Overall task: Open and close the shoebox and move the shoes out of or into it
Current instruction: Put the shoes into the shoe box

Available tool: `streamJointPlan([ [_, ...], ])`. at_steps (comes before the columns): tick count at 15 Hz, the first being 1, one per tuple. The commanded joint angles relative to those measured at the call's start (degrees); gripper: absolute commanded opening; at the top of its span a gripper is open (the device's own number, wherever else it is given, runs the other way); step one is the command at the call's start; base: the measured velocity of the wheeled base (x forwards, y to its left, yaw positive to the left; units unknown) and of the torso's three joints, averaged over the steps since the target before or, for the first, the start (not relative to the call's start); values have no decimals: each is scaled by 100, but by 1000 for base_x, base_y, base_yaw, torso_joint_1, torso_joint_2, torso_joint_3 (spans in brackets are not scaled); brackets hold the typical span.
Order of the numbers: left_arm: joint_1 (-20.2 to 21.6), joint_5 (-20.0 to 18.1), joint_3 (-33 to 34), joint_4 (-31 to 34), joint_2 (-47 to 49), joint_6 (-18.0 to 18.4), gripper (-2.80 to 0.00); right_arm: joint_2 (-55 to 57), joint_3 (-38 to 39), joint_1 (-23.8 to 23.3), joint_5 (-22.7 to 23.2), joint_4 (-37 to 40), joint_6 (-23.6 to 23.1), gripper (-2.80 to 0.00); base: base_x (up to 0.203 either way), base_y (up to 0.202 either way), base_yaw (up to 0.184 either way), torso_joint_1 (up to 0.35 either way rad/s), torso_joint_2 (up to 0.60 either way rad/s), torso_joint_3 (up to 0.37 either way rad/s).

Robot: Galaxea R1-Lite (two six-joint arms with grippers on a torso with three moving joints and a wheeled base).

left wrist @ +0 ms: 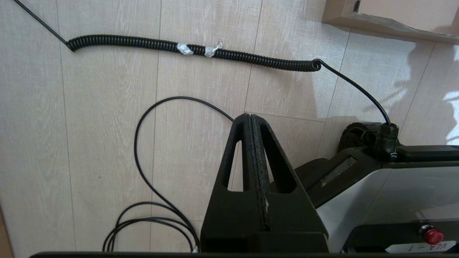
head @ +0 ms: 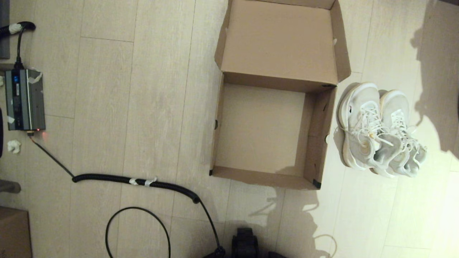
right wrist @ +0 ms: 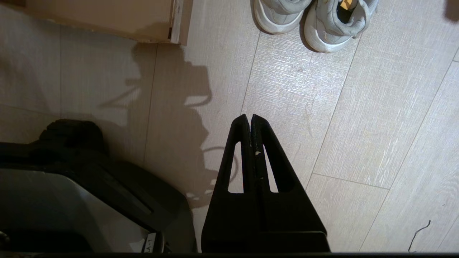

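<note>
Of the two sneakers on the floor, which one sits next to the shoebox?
The sneaker on the robot's left: it lies beside the open shoebox, while the other sneaker lies on its far side.

Pale wooden floor planks are lying under my fingers. Bright light is shining on them, and dark shadows are falling across them near my right fingers.

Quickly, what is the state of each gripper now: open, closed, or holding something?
Left gripper: closed, holding nothing, above the floor.
Right gripper: closed, holding nothing, short of the shoes.
</note>
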Motion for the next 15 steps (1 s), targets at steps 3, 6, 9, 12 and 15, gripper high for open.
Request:
streamJointPlan([
  [3, -1, 8, -20, 48, 101, 25, -280, 1567, -1197, -8, -36, 277, 383, -280, 0, 0, 0, 0, 0, 0],
  [6, -1, -1, -2, -13, -13, 8, -280, 3550, -1678, -13, -45, 453, 724, -280, 0, 0, 0, 0, 0, 0],
  [9, -1, -1, -11, 30, -13, 8, -280, 5524, -1909, -255, -83, -168, 844, -280, 0, 0, 0, 0, 0, 0],
  [12, -1, -1, -11, 25, -13, 8, -280, 7553, -2136, -664, -88, -1565, 757, -280, 0, 0, 0, 0, 0, 0],
  [15, -1, -1, -11, 5, -13, -1, -280, 8919, -2852, -1313, -96, -2949, 354, 0, 0, 0, 0, 0, 0, 0],
])
